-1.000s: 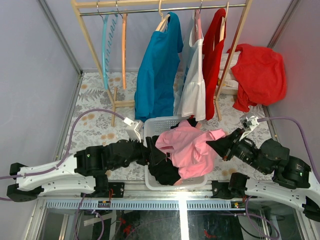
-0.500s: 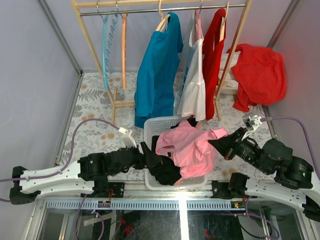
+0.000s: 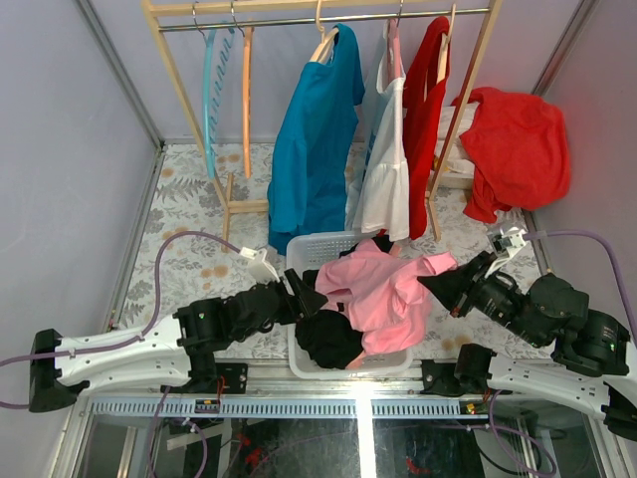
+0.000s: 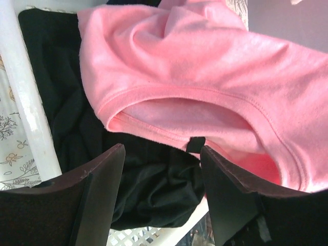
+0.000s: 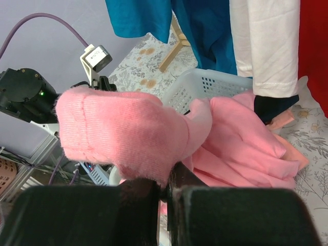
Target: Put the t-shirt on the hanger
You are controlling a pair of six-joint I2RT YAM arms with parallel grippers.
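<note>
The pink t-shirt [image 3: 378, 294] lies bunched in the white basket [image 3: 309, 244] on top of a black garment [image 3: 323, 339]. My right gripper [image 3: 430, 282] is shut on a fold of the t-shirt [image 5: 118, 133] at its right edge, and fabric hangs from the right gripper's fingertips. My left gripper [image 3: 304, 289] stands open at the shirt's left side. In the left wrist view the left gripper [image 4: 161, 149] has its tips just short of a hemmed opening of the t-shirt [image 4: 195, 66], with the black garment [image 4: 148, 189] below. The orange hanger [image 3: 246, 90] hangs bare on the rack at the back left.
A wooden rack [image 3: 189, 90] at the back carries a teal hanger [image 3: 209, 90], a blue shirt [image 3: 314, 139], a white garment [image 3: 388, 179] and a red shirt [image 3: 423, 90]. Another red garment [image 3: 518, 149] is draped at the right. Grey walls close in both sides.
My left arm has moved down, bringing its gripper to the shirt's left edge, with the jaws a little narrower. The right gripper has kept its hold and barely shifted.
</note>
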